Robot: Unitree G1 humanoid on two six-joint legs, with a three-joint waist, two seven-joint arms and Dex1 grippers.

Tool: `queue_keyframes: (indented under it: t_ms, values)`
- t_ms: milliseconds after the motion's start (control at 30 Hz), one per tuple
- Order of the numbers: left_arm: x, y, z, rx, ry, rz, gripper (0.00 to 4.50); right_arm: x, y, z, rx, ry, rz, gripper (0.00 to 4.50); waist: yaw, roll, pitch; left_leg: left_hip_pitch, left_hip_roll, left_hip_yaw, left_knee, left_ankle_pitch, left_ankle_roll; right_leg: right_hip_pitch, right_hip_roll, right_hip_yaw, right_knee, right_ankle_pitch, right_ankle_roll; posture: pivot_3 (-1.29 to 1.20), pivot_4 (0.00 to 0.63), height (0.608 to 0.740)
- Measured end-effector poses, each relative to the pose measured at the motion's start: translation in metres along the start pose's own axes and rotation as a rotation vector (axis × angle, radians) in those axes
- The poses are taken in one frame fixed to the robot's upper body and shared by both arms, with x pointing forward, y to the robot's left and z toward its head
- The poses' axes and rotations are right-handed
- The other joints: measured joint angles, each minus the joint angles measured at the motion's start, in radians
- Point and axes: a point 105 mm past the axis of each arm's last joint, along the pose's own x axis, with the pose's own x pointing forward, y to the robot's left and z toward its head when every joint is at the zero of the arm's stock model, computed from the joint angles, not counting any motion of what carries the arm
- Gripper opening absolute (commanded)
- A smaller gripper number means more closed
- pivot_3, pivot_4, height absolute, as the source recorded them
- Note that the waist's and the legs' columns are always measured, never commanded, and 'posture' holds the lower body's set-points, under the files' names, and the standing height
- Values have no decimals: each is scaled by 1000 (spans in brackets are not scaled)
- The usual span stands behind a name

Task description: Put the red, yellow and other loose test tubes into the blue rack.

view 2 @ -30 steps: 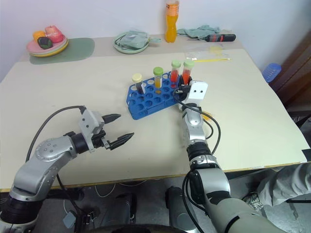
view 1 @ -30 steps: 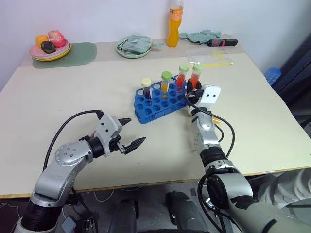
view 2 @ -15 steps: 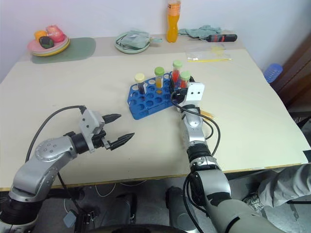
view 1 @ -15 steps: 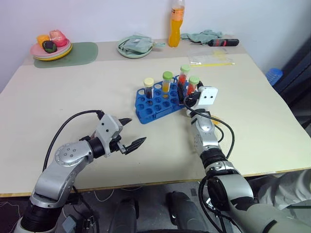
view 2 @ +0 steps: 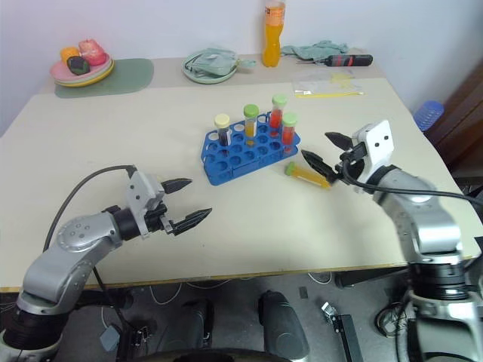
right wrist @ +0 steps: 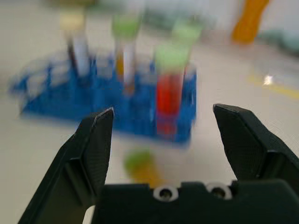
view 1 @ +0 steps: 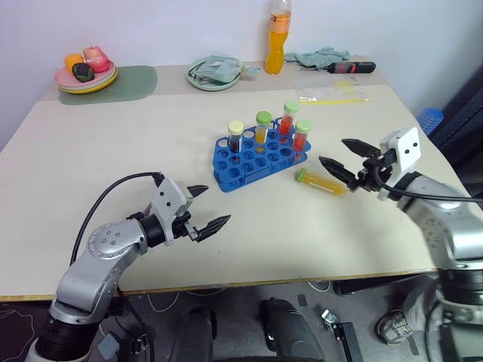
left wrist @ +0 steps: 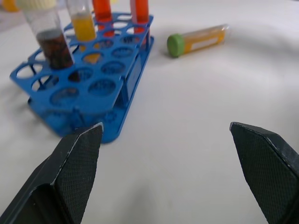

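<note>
Rack: blue rack near the middle of the desk, set at a slant, most holes empty.
Tubes in rack: four upright, three along its far edge and one red nearer the front at its right end; dark tube with cream cap, yellow tube with green cap, two red tubes with green caps.
Loose tube: yellow tube with green cap lying on its side on the desk, just beside the rack's right end, cap toward the rack.
Right hand: right hand above the desk, right of the loose tube, fingers apart, holding nothing, pointing toward the rack.
Left hand: left hand low over the near part of the desk, well apart from the rack, fingers spread wide, empty.
Far edge: orange bottle, green plate with cloth, plate of fruit on a green mat, screwdriver, clear bag.
</note>
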Motion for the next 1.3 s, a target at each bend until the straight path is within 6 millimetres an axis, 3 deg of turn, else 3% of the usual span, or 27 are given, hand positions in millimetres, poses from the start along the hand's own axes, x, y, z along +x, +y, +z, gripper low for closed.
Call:
queue_keyframes:
  t_ms: [100,467,567,700,800,933,1167,1300]
  values:
    - [3,-4,4,14,-8,-43,4500,0,5,-13,-131,206,96,3759,-1,-1,0,0,0,0,0,0,0,0,0,0,-1,0,0,0,150,740]
    - [7,-21,-2,27,11,-155,4500,52,5,-33,-151,514,239,3759,8,-1,0,-3,0,0,0,0,0,0,-1,-1,-3,0,0,0,150,740]
    - [6,-22,-4,22,18,-142,4500,52,3,-48,-146,599,269,3759,8,-1,0,-3,0,0,0,0,0,0,-2,-1,-4,0,0,0,150,740]
    - [5,-25,-7,16,25,-136,4500,48,-10,-48,-170,662,281,3759,4,-1,0,-2,0,0,0,0,0,0,-2,-1,-4,0,0,0,150,740]
    - [5,-25,-7,20,25,-132,4500,45,-12,-50,-176,700,319,2873,3,-1,0,-2,0,0,0,0,0,0,-1,-1,-4,0,0,0,150,740]
    - [5,-24,-7,19,23,-126,4500,42,-10,-52,-183,731,367,886,3,-1,0,-2,0,0,0,0,0,0,-1,-1,-3,0,0,0,150,740]
    - [6,-25,-6,21,22,-123,4500,38,-9,-52,-254,718,365,794,5,-1,0,-2,0,0,0,0,0,0,-2,-1,-3,0,0,0,150,740]
    - [1,-24,-9,19,34,-109,4500,28,16,-39,-247,522,421,794,8,-1,0,-3,0,-1,0,0,0,0,-1,-2,-3,0,0,0,150,740]
